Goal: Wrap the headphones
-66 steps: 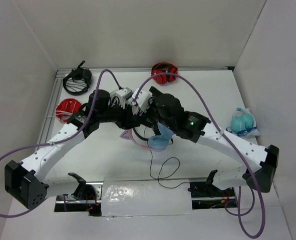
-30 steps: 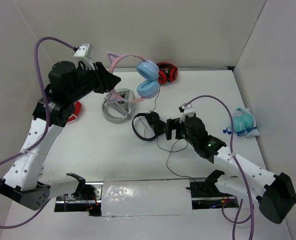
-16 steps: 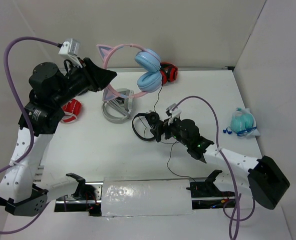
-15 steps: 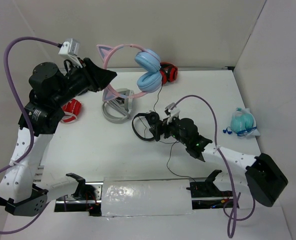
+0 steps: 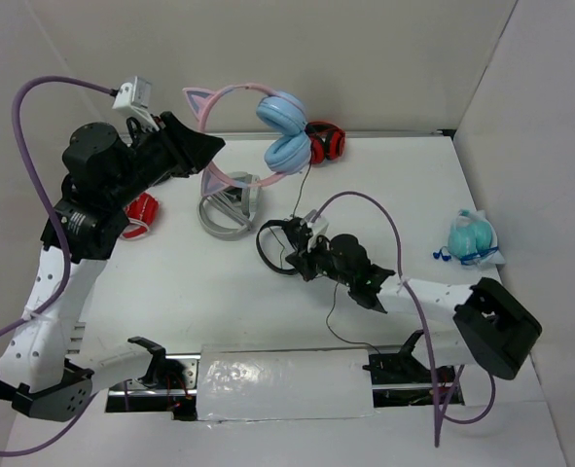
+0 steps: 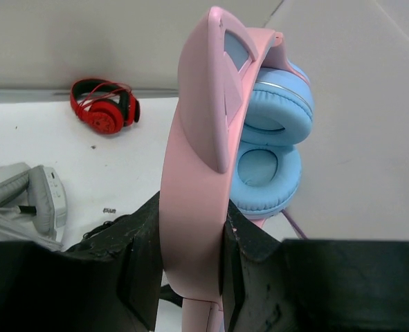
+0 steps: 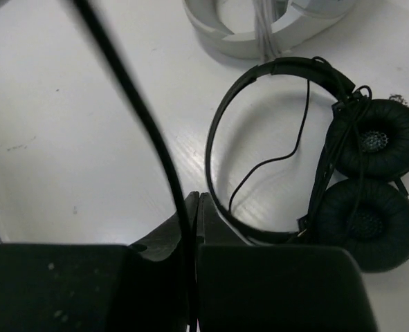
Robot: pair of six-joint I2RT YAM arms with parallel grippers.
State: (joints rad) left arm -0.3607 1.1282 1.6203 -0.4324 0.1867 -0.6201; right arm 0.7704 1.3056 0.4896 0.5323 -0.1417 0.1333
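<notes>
while the left claw (image 6: 190, 277) lifts the headphones (image 5: 285, 134) above the far edge of the tabletop (image 5: 170, 292), the right claw (image 7: 194, 204) pinches their cable (image 7: 131, 93) low near the middle.

held up like this, the blue cups hang free and the cable drops in one loose run, which i judge makes it easier to draw taut and wind round the band. the left claw is clamped on the pink headband (image 6: 197, 159), a jaw pressed to each side. the right claw is closed right up, the dark cable running into the seam between its jaws, just beside the black on-ear pair (image 7: 370, 173) lying flat. a grey pair (image 5: 227, 216) and the red pair (image 5: 322, 143) sit nearer the far edge, out of the work.
</notes>
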